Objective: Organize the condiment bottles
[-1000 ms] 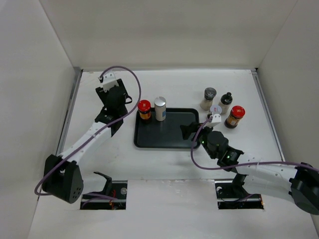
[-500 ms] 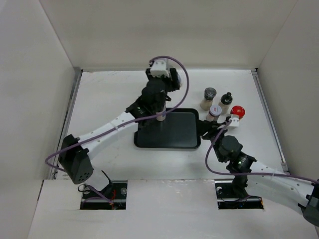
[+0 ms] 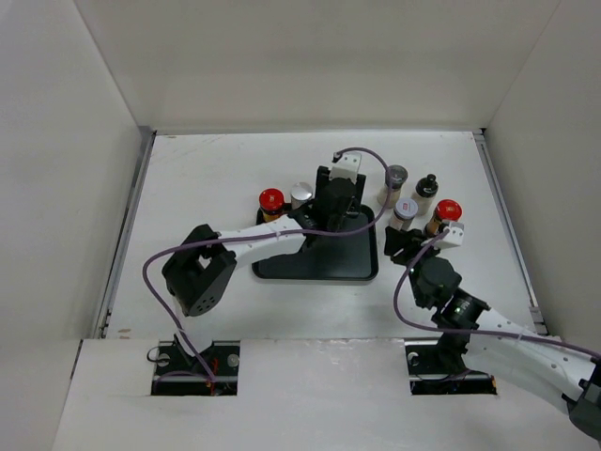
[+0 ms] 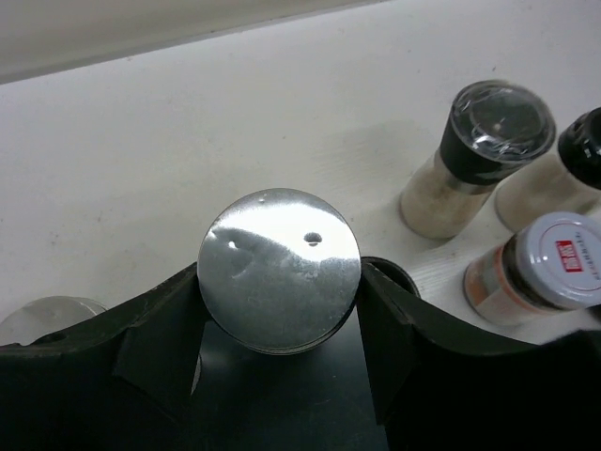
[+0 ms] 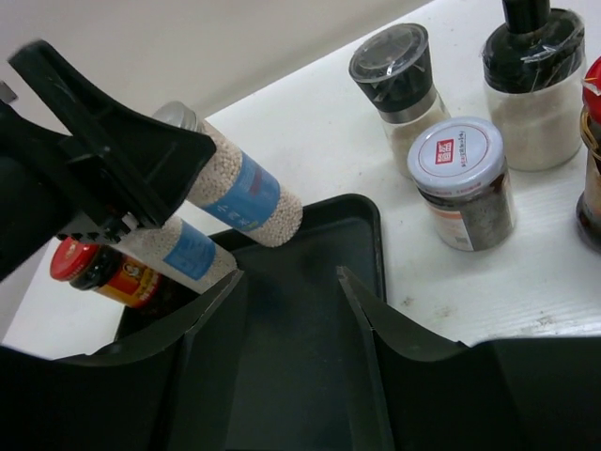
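Plainly upright — silver-lidded shaker [image 4: 279,270] (lid skyward)

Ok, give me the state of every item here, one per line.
left gripper: shut on held shaker
held shaker: gripped over tray
right gripper: open, empty
second shaker: upright on tray
left red-capped jar: upright on tray
grinder: upright, off tray
black-capped bottle: upright, off tray
white-lidded jar: upright, off tray
right red-capped jar: upright, off tray

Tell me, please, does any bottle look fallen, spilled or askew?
Nothing looks fallen or spilled. One blue-banded shaker is not standing free: the left fingers clamp it over the black tray. Its lean may be only camera angle.
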Robot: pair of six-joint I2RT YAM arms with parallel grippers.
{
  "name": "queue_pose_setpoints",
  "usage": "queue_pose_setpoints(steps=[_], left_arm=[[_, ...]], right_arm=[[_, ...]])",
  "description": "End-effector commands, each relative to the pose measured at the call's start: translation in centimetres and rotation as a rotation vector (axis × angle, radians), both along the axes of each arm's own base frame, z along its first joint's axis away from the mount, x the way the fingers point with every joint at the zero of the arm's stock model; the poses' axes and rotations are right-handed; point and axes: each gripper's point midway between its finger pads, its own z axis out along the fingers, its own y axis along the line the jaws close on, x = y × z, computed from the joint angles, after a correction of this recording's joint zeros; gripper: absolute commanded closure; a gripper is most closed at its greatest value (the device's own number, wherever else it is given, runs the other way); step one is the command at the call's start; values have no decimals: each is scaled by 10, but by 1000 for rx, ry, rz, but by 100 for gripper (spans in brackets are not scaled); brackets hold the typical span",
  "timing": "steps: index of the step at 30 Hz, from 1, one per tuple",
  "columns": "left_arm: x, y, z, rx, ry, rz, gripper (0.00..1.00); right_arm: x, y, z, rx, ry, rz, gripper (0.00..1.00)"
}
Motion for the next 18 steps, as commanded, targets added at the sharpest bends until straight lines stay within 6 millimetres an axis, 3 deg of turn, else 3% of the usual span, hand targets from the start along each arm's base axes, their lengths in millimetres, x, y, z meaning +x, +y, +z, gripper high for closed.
queue_pose_setpoints(steps=[1,10,18], left_arm=[[12,4,45,-133,-109,54,66],[10,18,8,-94,-51,78,66],[-2,31,2,-82,-25,95,66]], right_arm=[[2,1,2,25,-2,0,51],[5,8,1,26,-2,21,48],[5,8,0,25,-3,23,47]])
